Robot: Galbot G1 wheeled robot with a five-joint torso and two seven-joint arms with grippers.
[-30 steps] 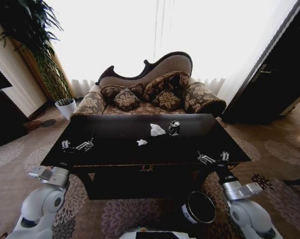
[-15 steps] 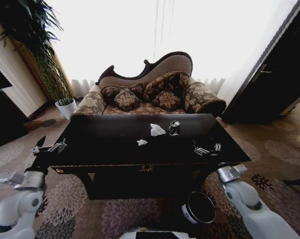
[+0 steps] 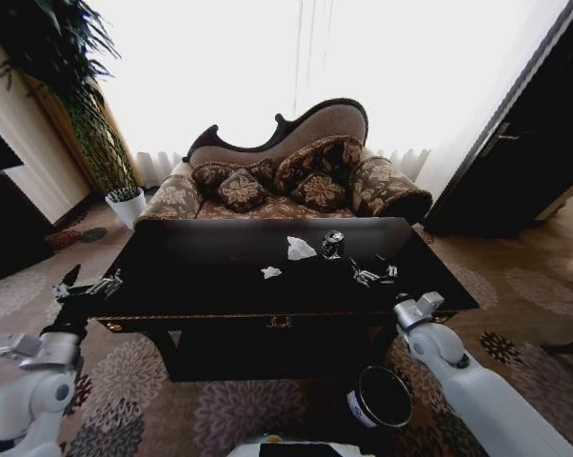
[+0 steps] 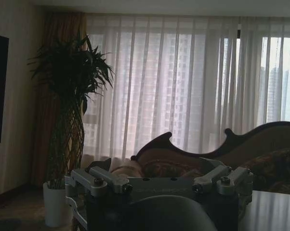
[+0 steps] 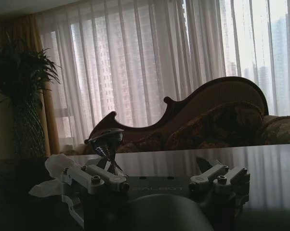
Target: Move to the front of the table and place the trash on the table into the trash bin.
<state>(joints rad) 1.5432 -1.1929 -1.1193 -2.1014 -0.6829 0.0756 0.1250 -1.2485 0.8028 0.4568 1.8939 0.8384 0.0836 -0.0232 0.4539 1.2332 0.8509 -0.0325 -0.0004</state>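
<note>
The black glossy table (image 3: 220,290) stands right in front of me. On its far middle lie the trash pieces: a larger white paper wad (image 3: 300,248), a smaller wad (image 3: 271,272) and a dark can (image 3: 333,245). My right gripper (image 3: 374,274) hovers open over the table, just right of and nearer than the can. The right wrist view shows the right gripper (image 5: 157,180) with the can (image 5: 108,142) and a white wad (image 5: 56,166) beyond its fingers. By the table's left edge my left gripper (image 3: 87,286) is open and holds nothing, as the left gripper (image 4: 159,182) also shows. The black trash bin (image 3: 382,395) stands on the carpet at the table's front right.
A patterned sofa (image 3: 286,181) with cushions stands behind the table. A tall plant in a white pot (image 3: 125,205) is at the back left. A dark door is at the right wall. Patterned carpet lies open on both sides of the table.
My right gripper has reached forward and inward over the table toward the can. My left arm has swung outward to the table's left edge.
</note>
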